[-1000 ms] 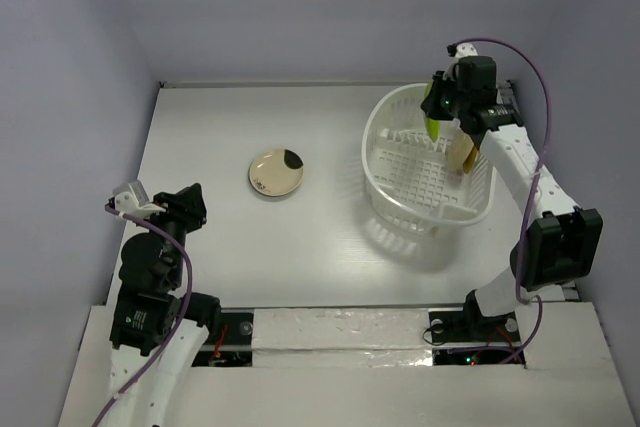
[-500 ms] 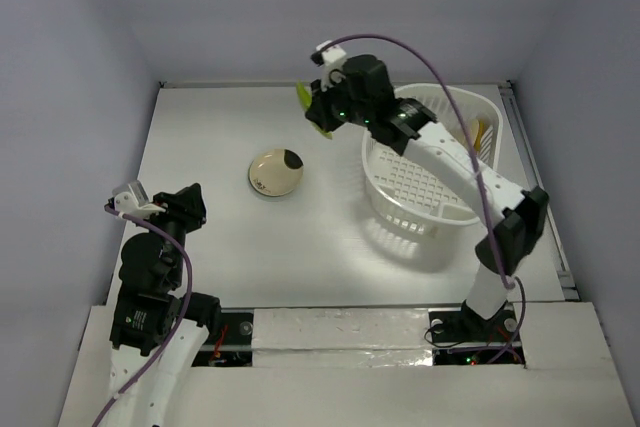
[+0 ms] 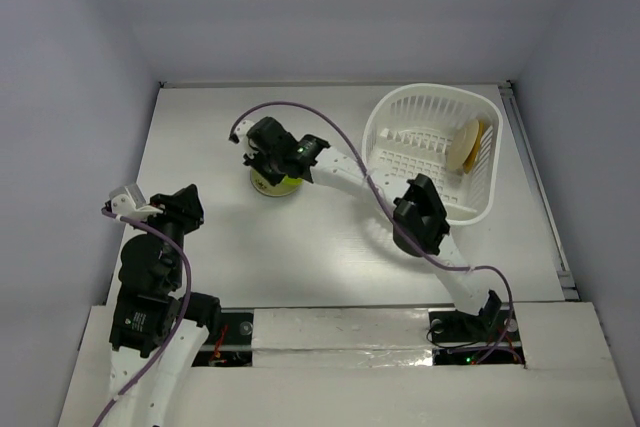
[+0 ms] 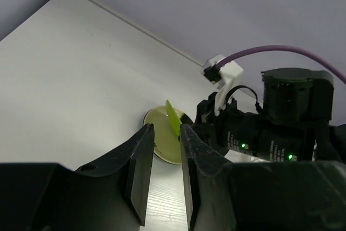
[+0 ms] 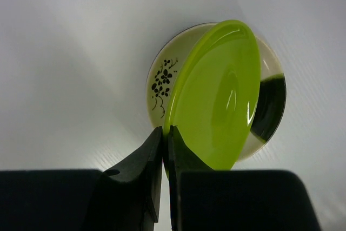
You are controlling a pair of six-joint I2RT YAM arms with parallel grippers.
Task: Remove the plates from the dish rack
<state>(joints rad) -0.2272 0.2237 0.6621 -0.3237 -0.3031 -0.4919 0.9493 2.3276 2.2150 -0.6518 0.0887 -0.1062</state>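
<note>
My right gripper (image 3: 276, 161) is shut on the rim of the lime green plate (image 5: 221, 96) and holds it tilted, low over a cream plate (image 5: 162, 77) with black markings that lies on the table. In the right wrist view its fingertips (image 5: 166, 131) pinch the lime rim. The lime plate (image 3: 283, 183) shows partly under the gripper. The white dish rack (image 3: 430, 93) stands at the right and holds two upright plates, a beige one (image 3: 463, 147) and a yellow one (image 3: 484, 139). My left gripper (image 4: 165, 129) is open and empty, near the left front (image 3: 188, 203).
The right arm (image 3: 420, 215) stretches across the table from its base to the cream plate, passing the rack's left front corner. In the left wrist view the lime plate (image 4: 173, 117) is edge-on above the cream plate (image 4: 162, 142). Walls enclose the table.
My right arm has carried the lime green plate out of the rack, leftward across the table, and down over the cream plate. The left arm has not moved.
</note>
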